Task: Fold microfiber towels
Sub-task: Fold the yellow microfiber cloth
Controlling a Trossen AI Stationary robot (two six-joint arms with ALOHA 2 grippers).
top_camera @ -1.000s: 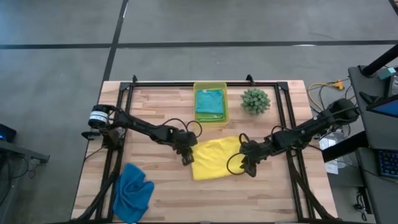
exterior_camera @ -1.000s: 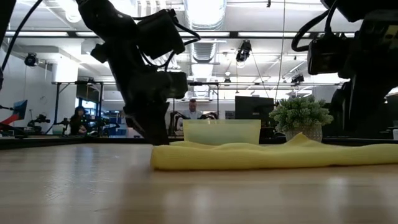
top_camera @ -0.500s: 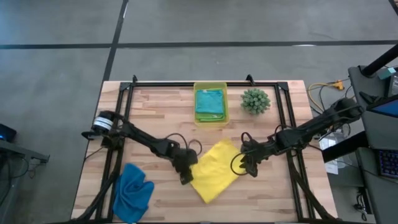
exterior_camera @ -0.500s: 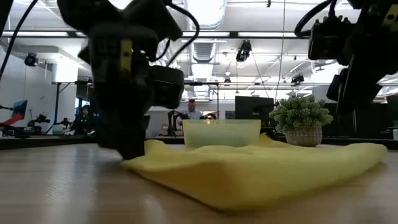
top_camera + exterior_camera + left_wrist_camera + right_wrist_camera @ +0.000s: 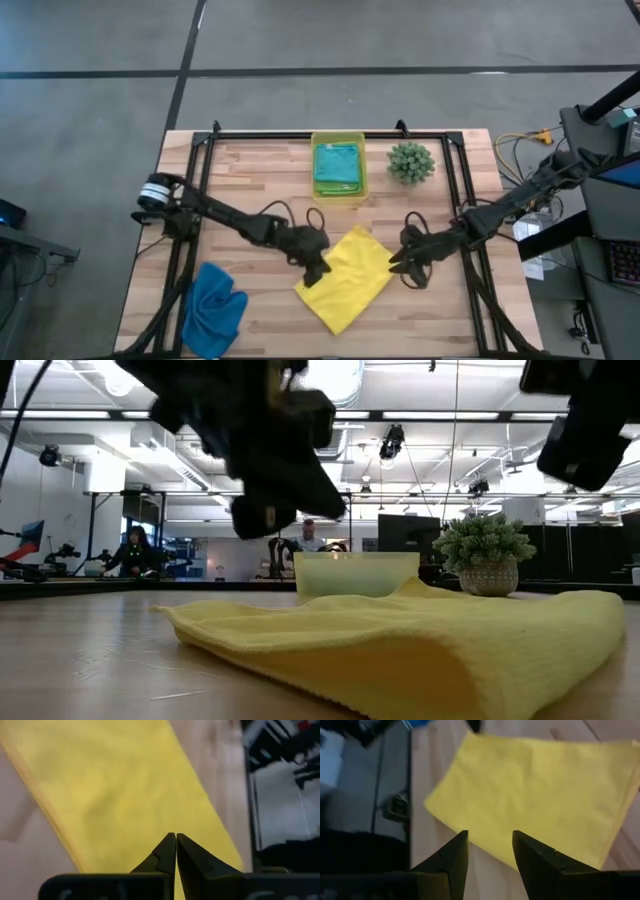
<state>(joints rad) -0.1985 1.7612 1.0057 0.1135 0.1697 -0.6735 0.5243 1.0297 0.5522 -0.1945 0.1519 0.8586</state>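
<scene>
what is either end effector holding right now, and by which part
Nothing is held. The left end effector is shut and empty over the yellow towel; the right end effector is open above it.

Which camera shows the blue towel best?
The high view: the blue towel lies crumpled at the table's near left corner. The right wrist view catches only a blue sliver at its edge; the low and left wrist views miss it.

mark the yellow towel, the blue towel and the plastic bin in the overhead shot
yellow towel (image 5: 349,279), high view, centre of the cloth
blue towel (image 5: 213,307), high view, middle of the crumpled heap
plastic bin (image 5: 338,137), high view, far rim
</scene>
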